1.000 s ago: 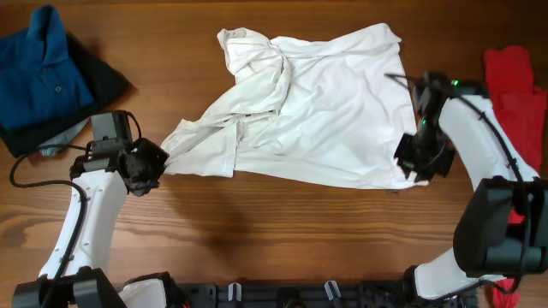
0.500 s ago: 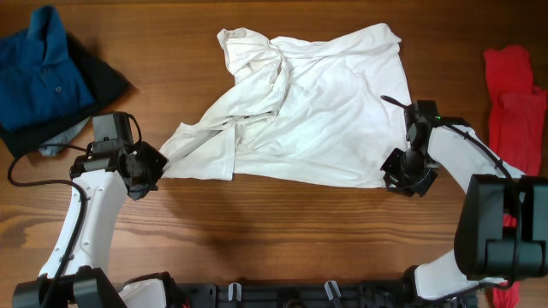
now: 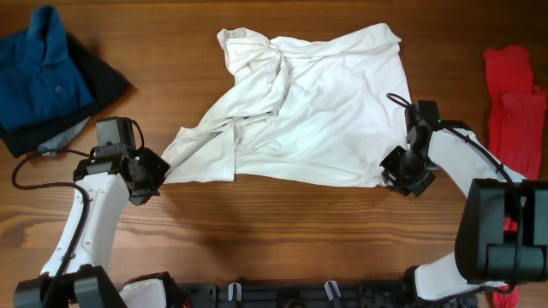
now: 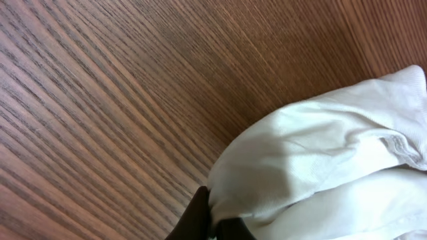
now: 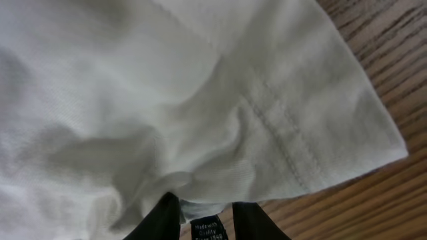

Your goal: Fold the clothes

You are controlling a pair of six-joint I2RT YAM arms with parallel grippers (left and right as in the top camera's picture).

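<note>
The clothes in the middle of the table are a crumpled white T-shirt [image 3: 317, 111], spread out with its left part bunched. My left gripper [image 3: 152, 174] is at the shirt's lower left tip and shut on a fold of white fabric [image 4: 313, 160], which bulges out from its dark fingertips [image 4: 197, 217]. My right gripper [image 3: 397, 173] sits at the shirt's lower right corner. In the right wrist view its jaws [image 5: 207, 212] stand slightly apart, with the hem [image 5: 280, 133] lying over them and a black label [image 5: 208, 228] and a strip of wood between them.
A blue polo [image 3: 38, 73] lies on dark pieces [image 3: 107, 81] at the back left. Red shirts [image 3: 514, 94] lie at the right edge. Bare wooden table [image 3: 282, 231] runs along the front, with the arm bases at the near edge.
My right gripper moved left and down along the shirt's right edge to its lower corner, and that corner shifted left with it. The left gripper crept slightly down and right, still holding fabric.
</note>
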